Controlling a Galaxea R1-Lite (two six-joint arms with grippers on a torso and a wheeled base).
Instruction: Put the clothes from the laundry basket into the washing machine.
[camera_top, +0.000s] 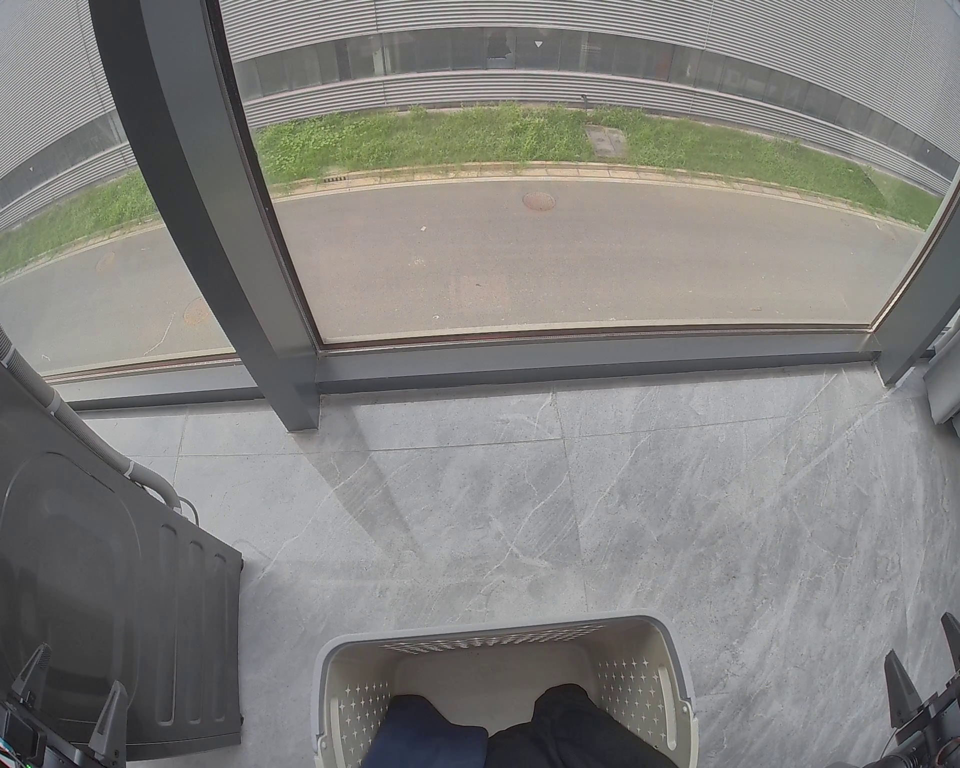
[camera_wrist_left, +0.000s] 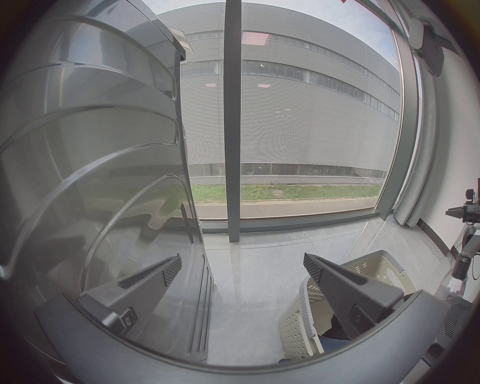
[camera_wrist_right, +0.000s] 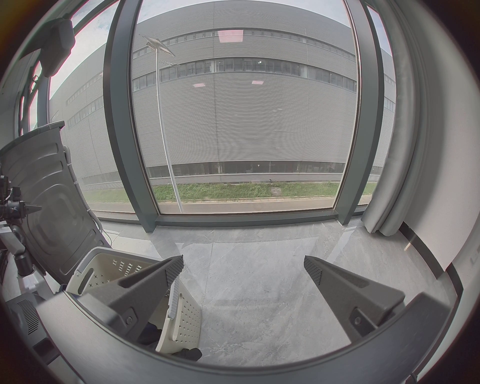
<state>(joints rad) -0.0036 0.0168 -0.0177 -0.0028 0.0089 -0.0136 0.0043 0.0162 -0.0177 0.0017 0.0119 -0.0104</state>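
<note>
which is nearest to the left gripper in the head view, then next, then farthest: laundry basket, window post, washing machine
1. washing machine, right beside the left gripper on the left.
2. laundry basket, bottom middle, to its right.
3. window post, farther ahead at the glass.

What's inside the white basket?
Inside the laundry basket lie a blue garment and a black garment. Anything beneath them is covered.
</note>
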